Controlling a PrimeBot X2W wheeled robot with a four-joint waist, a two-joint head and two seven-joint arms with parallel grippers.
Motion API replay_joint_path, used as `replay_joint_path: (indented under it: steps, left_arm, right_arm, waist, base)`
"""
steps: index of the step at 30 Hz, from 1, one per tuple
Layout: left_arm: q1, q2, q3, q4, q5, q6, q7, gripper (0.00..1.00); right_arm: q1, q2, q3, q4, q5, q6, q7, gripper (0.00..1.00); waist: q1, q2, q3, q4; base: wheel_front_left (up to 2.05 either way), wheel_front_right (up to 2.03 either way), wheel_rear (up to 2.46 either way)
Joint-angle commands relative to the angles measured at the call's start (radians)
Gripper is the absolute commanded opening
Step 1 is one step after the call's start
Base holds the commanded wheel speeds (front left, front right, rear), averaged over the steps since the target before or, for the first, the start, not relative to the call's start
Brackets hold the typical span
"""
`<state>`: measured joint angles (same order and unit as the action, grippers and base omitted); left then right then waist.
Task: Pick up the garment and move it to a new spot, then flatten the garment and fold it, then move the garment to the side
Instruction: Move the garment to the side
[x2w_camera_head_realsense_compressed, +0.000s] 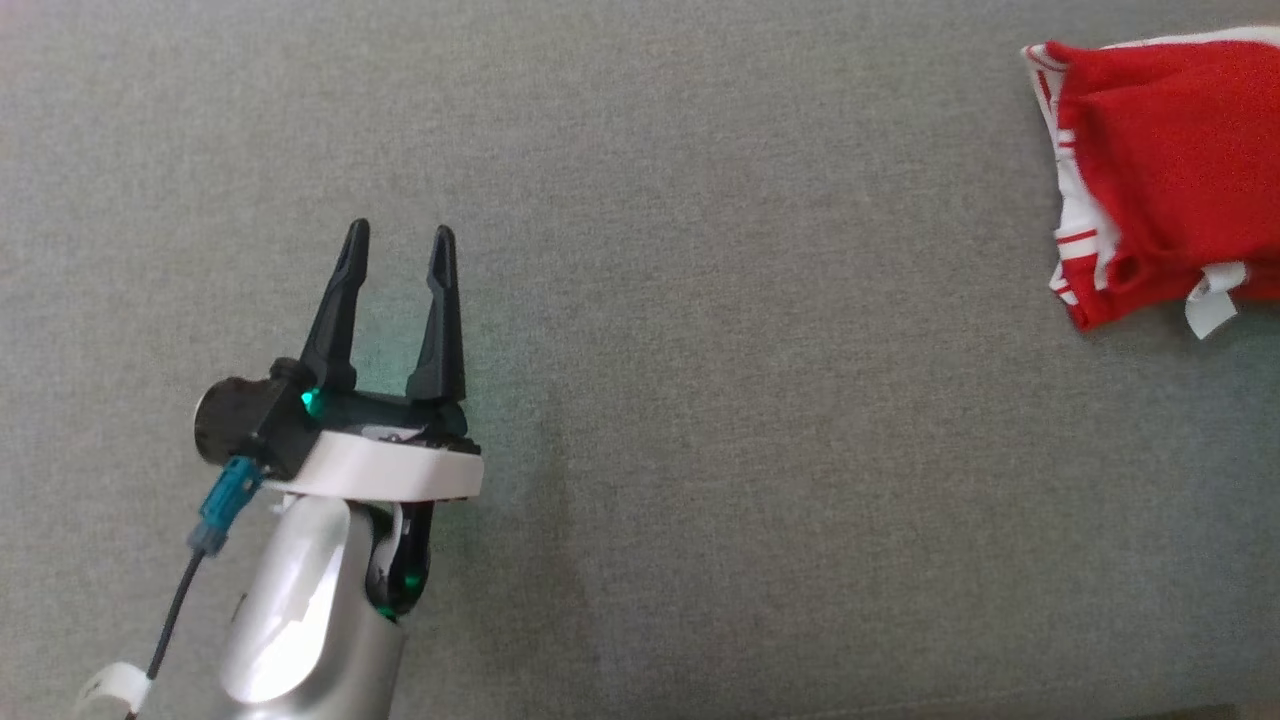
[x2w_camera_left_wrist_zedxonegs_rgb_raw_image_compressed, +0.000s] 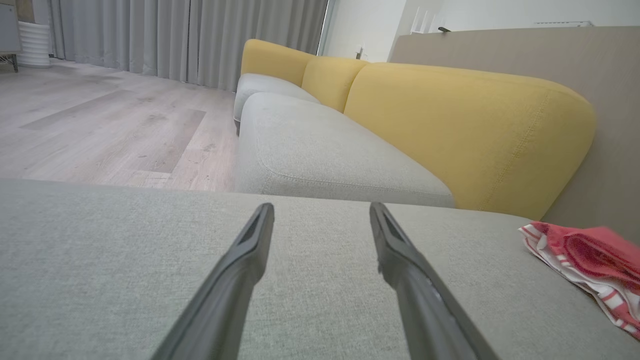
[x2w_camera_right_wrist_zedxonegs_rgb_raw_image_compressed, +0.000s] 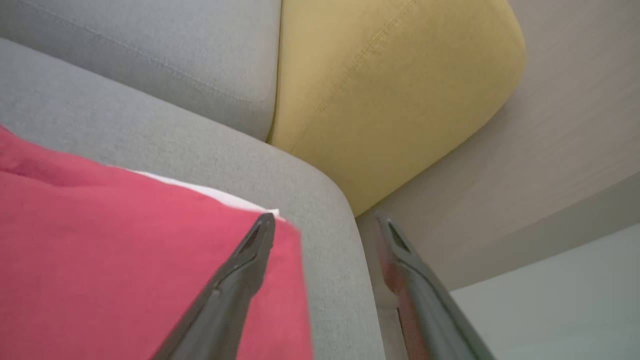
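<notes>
The garment is red with white striped trim, folded into a compact bundle at the far right of the grey cushion. In the left wrist view the garment lies off to the right. My left gripper hovers over bare cushion well to the garment's left, fingers spread with nothing between them; my left gripper points toward the sofa. My right gripper stands open just above the garment's corner near the cushion edge, holding nothing.
A yellow-backed sofa with grey seats runs beyond the cushion. A beige panel rises past the cushion's far edge. Wooden floor and grey curtains lie to the left.
</notes>
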<state>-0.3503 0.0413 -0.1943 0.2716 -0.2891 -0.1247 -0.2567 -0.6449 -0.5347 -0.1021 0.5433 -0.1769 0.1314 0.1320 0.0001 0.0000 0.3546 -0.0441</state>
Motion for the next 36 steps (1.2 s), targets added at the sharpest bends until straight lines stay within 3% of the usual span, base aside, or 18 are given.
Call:
replay_joint_path:
  steps: [1,7,18,21,25,30,36]
  left_arm:
    - [-0.028,0.009,0.035,-0.029,0.006,-0.005,-0.005,1.0]
    - [-0.016,0.009,0.057,-0.038,0.002,-0.005,-0.005,1.0]
    - [0.069,0.009,0.093,-0.04,-0.032,0.008,-0.005,1.0]
    - [0.095,0.009,0.099,-0.034,-0.041,0.022,-0.005,1.0]
    - [0.126,0.009,0.101,-0.023,-0.053,0.035,-0.005,1.0]
    - [0.164,0.009,0.099,-0.029,-0.058,0.028,-0.005,1.0]
    - [0.215,0.009,0.122,-0.061,-0.062,0.019,-0.005,1.0]
  right_arm:
    - [0.008,-0.013,-0.001,-0.045,-0.006,-0.001,-0.006,1.0]
    - [0.013,0.088,-0.015,-0.149,0.01,-0.001,-0.035,1.0]
    - [0.145,0.394,-0.01,-0.377,0.157,-0.001,-0.093,1.0]
    - [0.206,0.45,-0.017,-0.41,0.205,-0.001,-0.128,1.0]
    - [0.292,0.481,-0.003,-0.416,0.276,-0.001,-0.177,1.0]
    - [0.384,0.484,0.049,-0.387,0.406,-0.001,-0.245,1.0]
    - [0.479,0.484,0.101,-0.32,0.478,-0.001,-0.348,1.0]
  waist:
    - [-0.0001,0.0,-0.01,-0.002]
    - [-0.0001,0.0,-0.074,-0.002]
    - [-0.0001,0.0,-0.228,0.033]
    - [-0.0001,0.0,-0.256,0.045]
    - [-0.0001,0.0,-0.285,0.057]
    - [-0.0001,0.0,-0.306,0.062]
    - [-0.0001,0.0,-0.323,0.061]
  base:
    - [0.0,0.0,0.0]
    - [0.0,0.0,0.0]
    - [0.0,0.0,0.0]
    - [0.0,0.0,0.0]
    - [0.0,0.0,0.0]
    - [0.0,0.0,0.0]
    - [0.0,0.0,0.0]
